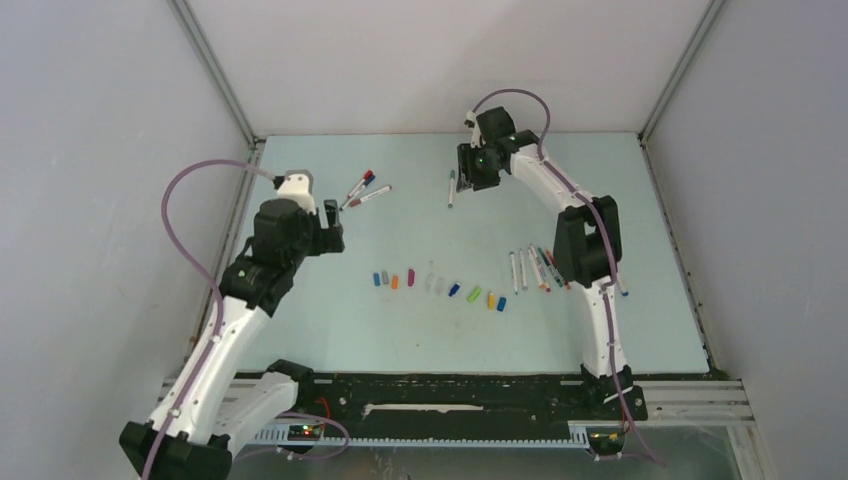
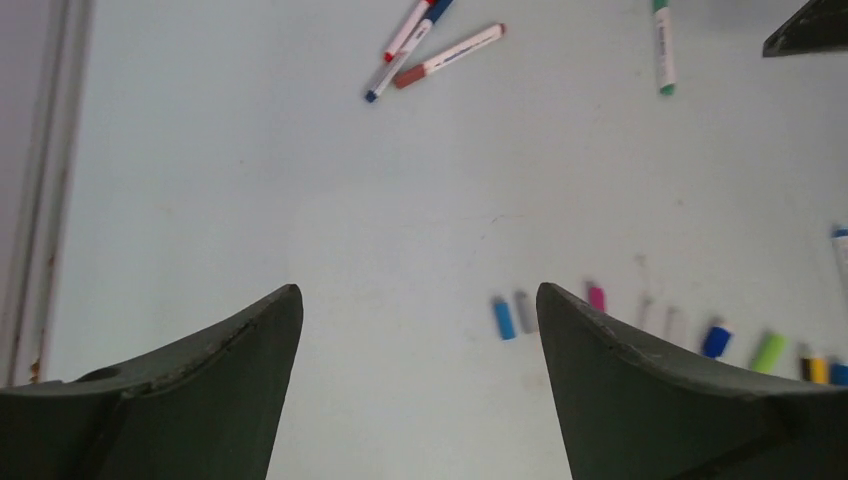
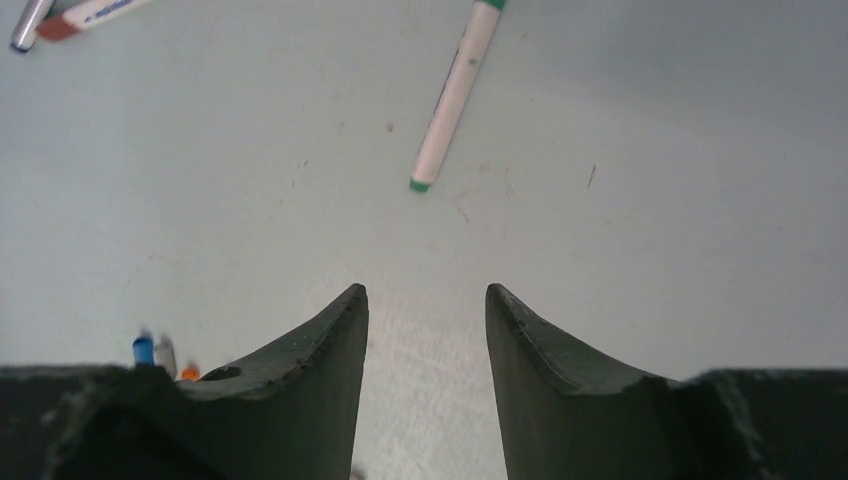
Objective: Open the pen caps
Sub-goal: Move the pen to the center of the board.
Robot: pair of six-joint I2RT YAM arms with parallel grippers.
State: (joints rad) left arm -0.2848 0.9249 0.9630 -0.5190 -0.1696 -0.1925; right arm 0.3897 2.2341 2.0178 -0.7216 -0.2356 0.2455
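Near the tabletop's [image 1: 330, 330] far edge, a green-tipped pen [image 3: 455, 95] lies just ahead of the right gripper [image 3: 427, 315], long axis roughly along its approach. Both the right and left gripper [image 2: 420, 310] stand parted, empty.

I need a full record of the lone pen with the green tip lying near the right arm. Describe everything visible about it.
The green-tipped pen is a slim white barrel, plastic by its look, with a small green end showing nearest the camera and green at its far end too. It lies flat on the pale table, alone, tilted slightly off straight. It rests ahead of the right pincer, whose jaws stand apart and hold nothing. Nothing touches the pen. Small print on the barrel is too blurred to read.
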